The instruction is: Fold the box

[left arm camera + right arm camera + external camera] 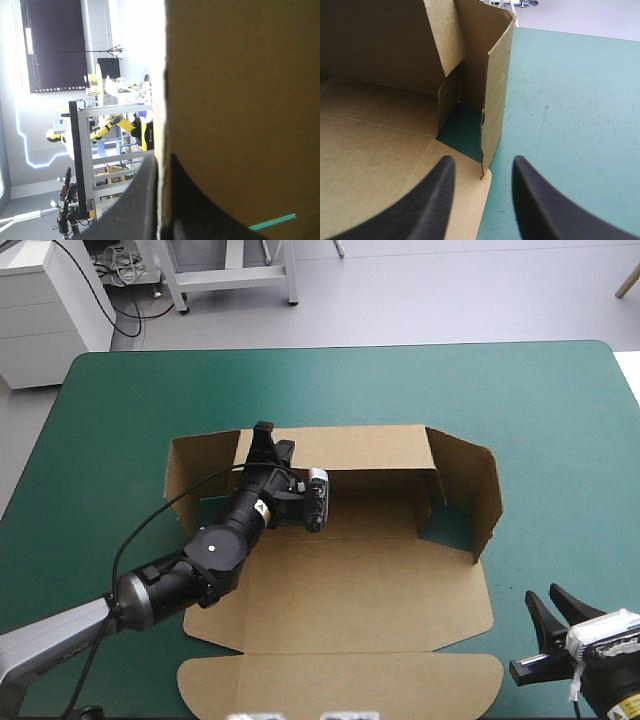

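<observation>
The brown box [370, 580] lies open on the teal-green cover, its lid panel [340, 680] flat toward the near edge. Its back wall [360, 445] and both side walls stand raised, the left one [200, 465] and the right one [485, 495]. My left gripper [264, 435] is shut on the top edge of the back wall near its left end. In the left wrist view the board [240, 100] passes between the black fingers [145, 200]. My right gripper [543, 597] stands open over the cover, just off the box's near right corner. It faces the right wall's near edge [495, 100].
Bare teal-green cover [560, 410] stretches to the right of the box and beyond its back wall. A patch of cover [462, 132] shows inside the box's right corner. A white cabinet [45, 305] stands past the table's far left corner.
</observation>
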Controlling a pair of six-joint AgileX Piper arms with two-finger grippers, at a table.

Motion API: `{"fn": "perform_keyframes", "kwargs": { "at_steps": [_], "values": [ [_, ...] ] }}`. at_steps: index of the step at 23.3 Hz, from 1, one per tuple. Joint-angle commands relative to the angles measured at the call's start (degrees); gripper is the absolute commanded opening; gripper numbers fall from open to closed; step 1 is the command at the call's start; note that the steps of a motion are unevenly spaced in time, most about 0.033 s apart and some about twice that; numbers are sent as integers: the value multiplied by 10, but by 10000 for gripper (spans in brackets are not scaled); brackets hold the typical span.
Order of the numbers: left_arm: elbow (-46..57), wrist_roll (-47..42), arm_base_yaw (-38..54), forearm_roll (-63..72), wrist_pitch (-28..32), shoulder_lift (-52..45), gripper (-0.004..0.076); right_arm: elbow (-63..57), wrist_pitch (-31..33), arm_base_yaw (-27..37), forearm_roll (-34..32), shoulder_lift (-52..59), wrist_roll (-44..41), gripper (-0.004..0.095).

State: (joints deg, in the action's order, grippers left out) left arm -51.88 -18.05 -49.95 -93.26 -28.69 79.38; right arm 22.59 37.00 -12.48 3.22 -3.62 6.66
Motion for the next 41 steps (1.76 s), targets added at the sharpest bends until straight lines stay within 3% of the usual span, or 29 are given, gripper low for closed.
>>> {"fn": "perform_keyframes", "kwargs": {
  "at_steps": [1,3,6,9,16,22,28,33,36,41],
  "values": [
    [-17,-8,-2,-20,-8,-15,-8,14,-38,2,1,-7,6,724],
    [-17,-8,-2,-20,-8,-15,-8,14,-37,2,1,-7,6,823],
    [-17,-8,-2,-20,-8,-15,-8,30,-15,2,-1,-11,-9,820],
    [-17,-8,-2,-29,-8,-15,-8,98,29,2,-26,-60,-86,821],
    [-17,-6,-2,-44,-10,-15,-8,353,124,2,-56,-347,-123,822],
    [-17,-6,-2,-38,-27,-15,-8,546,253,2,-101,-573,-122,820],
    [-17,-6,-2,-38,-29,-15,-8,698,299,2,-109,-729,-106,819],
    [-17,-6,-2,-38,-32,-15,-8,799,300,9,-102,-833,-106,817],
    [-17,-6,-2,-38,-32,-15,-8,816,300,42,-56,-874,-103,817],
    [-17,-8,-2,-34,-35,-15,-8,816,300,125,124,-927,-67,817]
  ]
}}
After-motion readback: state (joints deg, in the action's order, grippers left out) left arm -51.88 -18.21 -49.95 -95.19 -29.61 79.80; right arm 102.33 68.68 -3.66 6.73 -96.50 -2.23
